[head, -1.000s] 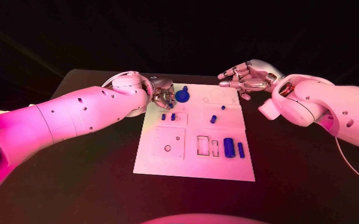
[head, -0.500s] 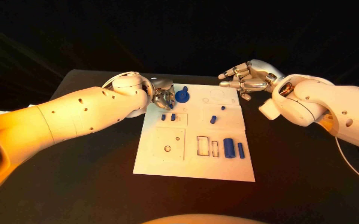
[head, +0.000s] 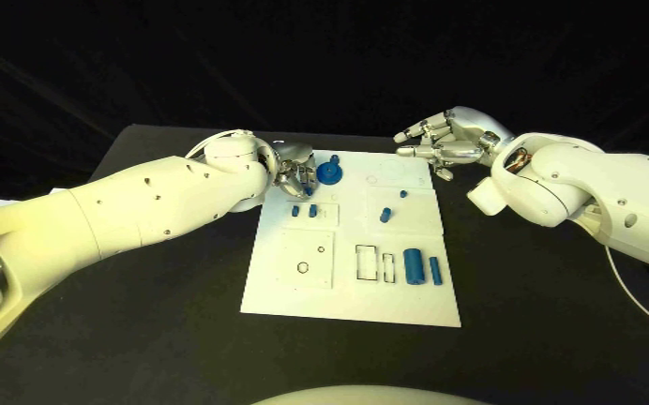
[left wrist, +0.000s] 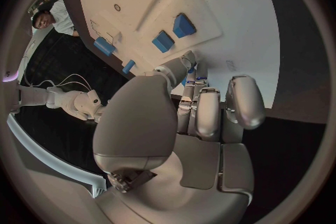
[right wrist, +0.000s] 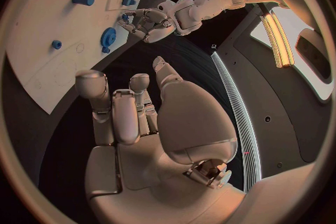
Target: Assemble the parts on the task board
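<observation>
Little is shifting since earlier: the left hand [head: 290, 174] is opening slightly, seemingly empty, beside the round part [head: 329, 175]; the right hand [head: 444, 145] is hovering empty, fingers apart. A careless nudge risks dislodging it.

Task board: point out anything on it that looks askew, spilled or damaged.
Nothing stands out. The white task board lies flat on the black table, and the small blue parts sit tidily on it. The left hand hovers at the round blue part; the right hand hangs beyond the board.
</observation>
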`<control>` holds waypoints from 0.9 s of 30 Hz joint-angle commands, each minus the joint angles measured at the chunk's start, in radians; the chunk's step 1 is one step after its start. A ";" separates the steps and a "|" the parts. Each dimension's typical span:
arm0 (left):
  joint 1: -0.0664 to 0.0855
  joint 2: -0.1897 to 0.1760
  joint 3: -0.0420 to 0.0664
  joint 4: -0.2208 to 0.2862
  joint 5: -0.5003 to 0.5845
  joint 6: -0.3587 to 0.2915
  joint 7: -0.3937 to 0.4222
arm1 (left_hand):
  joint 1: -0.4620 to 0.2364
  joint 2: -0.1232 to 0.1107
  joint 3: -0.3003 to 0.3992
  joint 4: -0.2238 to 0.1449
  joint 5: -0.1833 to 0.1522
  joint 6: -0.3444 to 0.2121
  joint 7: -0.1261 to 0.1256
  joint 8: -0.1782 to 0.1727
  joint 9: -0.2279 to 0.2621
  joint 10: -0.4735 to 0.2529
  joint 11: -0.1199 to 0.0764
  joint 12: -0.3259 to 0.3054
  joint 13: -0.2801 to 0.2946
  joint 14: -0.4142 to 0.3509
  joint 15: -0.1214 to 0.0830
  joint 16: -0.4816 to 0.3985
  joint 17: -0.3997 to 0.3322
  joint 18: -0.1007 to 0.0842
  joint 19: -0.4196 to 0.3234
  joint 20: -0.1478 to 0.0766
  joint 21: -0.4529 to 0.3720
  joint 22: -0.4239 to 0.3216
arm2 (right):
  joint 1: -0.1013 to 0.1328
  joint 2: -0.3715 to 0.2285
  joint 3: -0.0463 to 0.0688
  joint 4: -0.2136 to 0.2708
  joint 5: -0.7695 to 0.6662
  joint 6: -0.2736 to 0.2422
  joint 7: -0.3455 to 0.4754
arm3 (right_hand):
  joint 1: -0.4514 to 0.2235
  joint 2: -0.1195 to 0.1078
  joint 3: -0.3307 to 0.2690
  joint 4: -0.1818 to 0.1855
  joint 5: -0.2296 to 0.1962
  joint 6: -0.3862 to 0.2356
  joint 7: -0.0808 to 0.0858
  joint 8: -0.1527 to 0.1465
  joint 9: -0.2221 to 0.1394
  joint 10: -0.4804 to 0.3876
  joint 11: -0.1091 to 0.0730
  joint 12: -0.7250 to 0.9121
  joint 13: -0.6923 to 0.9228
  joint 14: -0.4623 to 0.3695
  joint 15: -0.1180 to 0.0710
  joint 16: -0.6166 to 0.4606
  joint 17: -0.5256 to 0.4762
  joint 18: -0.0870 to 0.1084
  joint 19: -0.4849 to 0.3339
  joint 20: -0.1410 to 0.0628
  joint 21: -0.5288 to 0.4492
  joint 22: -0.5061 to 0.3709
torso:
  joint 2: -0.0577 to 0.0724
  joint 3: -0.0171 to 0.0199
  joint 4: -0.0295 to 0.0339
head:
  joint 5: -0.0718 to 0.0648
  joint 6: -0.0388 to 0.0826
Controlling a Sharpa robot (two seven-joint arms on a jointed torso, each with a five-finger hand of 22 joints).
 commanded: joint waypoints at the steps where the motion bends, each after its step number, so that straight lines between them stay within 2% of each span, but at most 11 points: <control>1: 0.000 0.002 0.000 -0.001 -0.001 0.016 0.012 | -0.012 0.000 -0.006 0.002 0.003 -0.005 0.001 -0.002 -0.001 -0.008 0.001 -0.004 -0.001 0.017 0.005 -0.003 -0.002 -0.008 0.000 0.007 -0.005 0.027 | -0.001 0.001 0.000 0.002 -0.006 0.017 0.004 | 0.002 0.008 -0.006 0.000 0.000 -0.008 0.001 0.004 0.001 -0.004 0.000 -0.004 -0.001 0.027 0.002 -0.002 -0.001 0.010 -0.007 -0.001 -0.005 -0.001 | 0.000 0.0006 0.0004 | 0.000 -0.002; 15: 0.000 -0.008 0.000 0.002 0.000 0.012 0.010 | -0.015 -0.003 -0.006 0.000 0.003 -0.004 0.005 0.000 -0.003 -0.014 0.005 -0.009 -0.004 0.014 0.008 -0.010 -0.011 -0.005 -0.003 0.010 -0.017 0.021 | -0.001 -0.002 0.000 -0.002 -0.014 0.014 0.000 | 0.002 0.008 -0.007 0.000 0.000 -0.008 0.001 0.004 0.001 -0.008 0.000 -0.009 -0.006 0.027 0.002 -0.004 -0.003 0.010 -0.009 -0.001 -0.008 -0.006 | -0.001 -0.0001 0.0006 | -0.001 0.000; 17: 0.000 -0.015 0.000 0.003 0.001 0.012 0.008 | -0.018 -0.010 -0.007 -0.002 0.003 -0.015 0.002 -0.003 -0.006 -0.023 0.005 -0.015 -0.007 0.011 0.009 -0.015 -0.019 -0.003 -0.007 0.012 -0.028 0.015 | -0.001 -0.003 0.000 -0.007 -0.035 0.013 -0.004 | 0.006 0.009 -0.008 -0.001 -0.001 -0.013 0.002 0.005 0.001 -0.062 0.001 -0.079 -0.068 0.021 0.004 -0.017 -0.015 0.015 -0.023 0.000 -0.028 -0.034 | -0.001 -0.0002 -0.0004 | -0.001 0.000; 18: 0.000 -0.023 0.000 0.004 0.002 0.014 0.003 | -0.021 -0.015 -0.008 -0.002 0.003 -0.033 0.000 -0.006 -0.012 -0.036 0.006 -0.023 -0.010 0.008 0.010 -0.020 -0.026 0.001 -0.014 0.013 -0.049 0.002 | -0.001 -0.003 0.000 -0.014 -0.059 0.012 -0.006 | 0.010 0.011 -0.010 -0.001 -0.002 -0.017 0.004 0.008 0.002 -0.118 0.003 -0.159 -0.141 0.007 0.006 -0.043 -0.041 0.021 -0.042 0.002 -0.057 -0.073 | -0.002 -0.0002 -0.0004 | -0.001 0.000; 22: 0.000 -0.050 0.004 0.016 0.009 -0.008 -0.005 | -0.026 -0.020 -0.008 -0.003 0.003 -0.084 -0.003 -0.004 -0.027 -0.070 0.016 -0.044 -0.023 0.002 0.016 -0.033 -0.045 0.016 -0.040 0.020 -0.128 -0.043 | -0.001 -0.006 0.000 -0.032 -0.136 0.005 -0.012 | 0.040 0.018 0.000 -0.012 -0.004 0.005 0.001 0.027 0.009 -0.141 0.000 -0.241 -0.220 -0.011 0.004 -0.086 -0.082 0.025 -0.051 0.002 -0.078 -0.097 | -0.002 0.0000 -0.0006 | -0.004 0.002; 25: 0.002 -0.073 0.008 0.020 0.056 -0.070 0.002 | -0.021 -0.010 0.000 -0.003 0.003 -0.079 0.003 0.003 -0.028 -0.084 0.020 -0.053 -0.030 -0.013 0.019 -0.068 -0.092 0.028 -0.059 0.023 -0.190 -0.079 | -0.001 -0.009 0.000 -0.043 -0.222 -0.007 -0.026 | 0.071 0.021 0.020 -0.031 -0.017 0.027 -0.004 0.035 0.011 -0.131 -0.005 -0.300 -0.284 -0.002 -0.001 -0.082 -0.077 0.022 -0.035 -0.004 -0.066 -0.079 | -0.002 0.0004 0.0007 | -0.005 0.005; 26: 0.002 -0.080 0.009 0.018 0.091 -0.092 0.010 | -0.015 0.000 0.009 -0.003 0.003 -0.068 0.003 0.009 -0.027 -0.085 0.020 -0.054 -0.032 -0.019 0.019 -0.080 -0.107 0.031 -0.065 0.024 -0.209 -0.091 | -0.001 -0.009 0.000 -0.046 -0.262 -0.013 -0.034 | 0.080 0.024 0.031 -0.036 -0.023 0.034 -0.004 0.035 0.011 -0.130 -0.004 -0.328 -0.312 -0.001 -0.003 -0.087 -0.081 0.022 -0.032 -0.006 -0.065 -0.078 | -0.002 0.0009 0.0007 | -0.005 0.005; 27: 0.003 -0.087 0.009 0.016 0.134 -0.114 0.020 | -0.002 0.007 0.022 -0.010 0.003 -0.057 0.001 0.013 -0.026 -0.085 0.021 -0.055 -0.035 -0.037 0.019 -0.115 -0.152 0.042 -0.084 0.023 -0.265 -0.124 | -0.001 -0.010 0.000 -0.049 -0.309 -0.017 -0.042 | 0.087 0.027 0.045 -0.040 -0.031 0.042 -0.004 0.034 0.010 -0.128 -0.003 -0.370 -0.352 -0.001 -0.003 -0.097 -0.091 0.022 -0.029 -0.007 -0.066 -0.079 | -0.003 0.0011 0.0008 | -0.006 0.006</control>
